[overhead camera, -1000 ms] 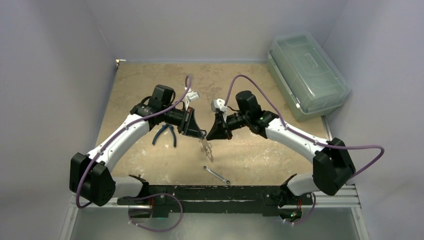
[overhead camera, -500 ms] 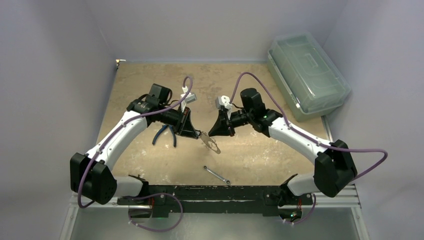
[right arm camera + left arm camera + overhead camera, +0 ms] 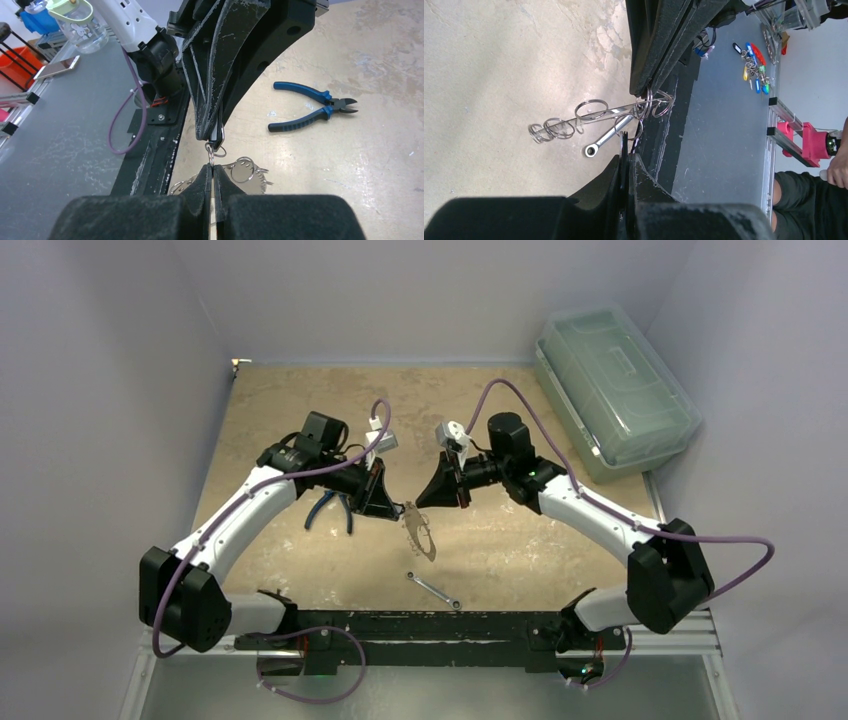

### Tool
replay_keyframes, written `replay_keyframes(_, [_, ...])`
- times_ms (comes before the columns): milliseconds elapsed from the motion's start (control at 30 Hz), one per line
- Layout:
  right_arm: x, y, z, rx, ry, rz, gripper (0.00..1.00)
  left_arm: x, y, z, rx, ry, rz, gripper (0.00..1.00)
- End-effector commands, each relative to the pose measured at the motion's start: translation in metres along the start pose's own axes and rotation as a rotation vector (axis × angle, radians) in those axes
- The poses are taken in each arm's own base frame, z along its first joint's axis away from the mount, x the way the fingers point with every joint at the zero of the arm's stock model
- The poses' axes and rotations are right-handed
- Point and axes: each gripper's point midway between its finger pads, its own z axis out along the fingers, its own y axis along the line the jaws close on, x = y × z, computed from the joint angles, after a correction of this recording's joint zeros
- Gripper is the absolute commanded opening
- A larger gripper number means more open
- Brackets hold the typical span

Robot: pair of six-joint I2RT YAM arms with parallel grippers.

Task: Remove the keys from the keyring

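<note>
A flat silvery metal plate with several wire rings hangs between my two grippers, above the table. In the left wrist view the plate stretches sideways with a row of small split rings, the keyring. My left gripper is shut on one small ring. My right gripper is shut on the adjoining ring. The two gripper tips nearly touch; the left gripper sits just above the right fingers. The plate shows below them.
Blue-handled pliers lie on the table under the left arm. A slim silver wrench lies near the front edge. A lidded clear plastic box stands at the back right. Walls close in on both sides.
The metal plate has swung from hanging edge-on to lying broader and more tilted. The left gripper has drawn slightly left, and the right wrist has shifted a little to the right.
</note>
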Motion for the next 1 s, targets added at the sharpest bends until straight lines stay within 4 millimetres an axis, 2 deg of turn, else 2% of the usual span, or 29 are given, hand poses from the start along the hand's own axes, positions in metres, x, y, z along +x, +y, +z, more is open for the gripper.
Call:
replay_keyframes(0, [-0.016,0.003,-0.003,-0.026,-0.042,-0.048,0.00,0.001,-0.004,-0.005,-0.006,-0.006,0.054,0.00])
replay_keyframes(233, [0.005,-0.004,-0.005,0.007,0.025,-0.088,0.00,-0.012,-0.017,-0.011,0.021,-0.039,0.092,0.00])
replay_keyframes(433, [0.021,-0.013,-0.007,0.046,0.071,-0.134,0.00,-0.010,-0.020,-0.008,0.037,-0.053,0.055,0.00])
replay_keyframes(633, [0.018,-0.011,0.000,0.011,-0.007,-0.120,0.00,-0.010,-0.017,-0.005,0.043,-0.057,0.034,0.00])
replay_keyframes(733, [0.010,-0.011,0.003,0.002,-0.065,-0.120,0.00,-0.006,-0.014,-0.002,0.046,-0.052,0.035,0.00])
replay_keyframes(833, [0.001,-0.006,0.004,-0.019,-0.113,-0.104,0.00,-0.003,-0.010,-0.001,0.032,-0.051,0.039,0.00])
replay_keyframes(967, [0.001,0.002,0.005,-0.047,-0.154,-0.071,0.00,-0.006,-0.010,-0.002,0.026,-0.055,0.068,0.00])
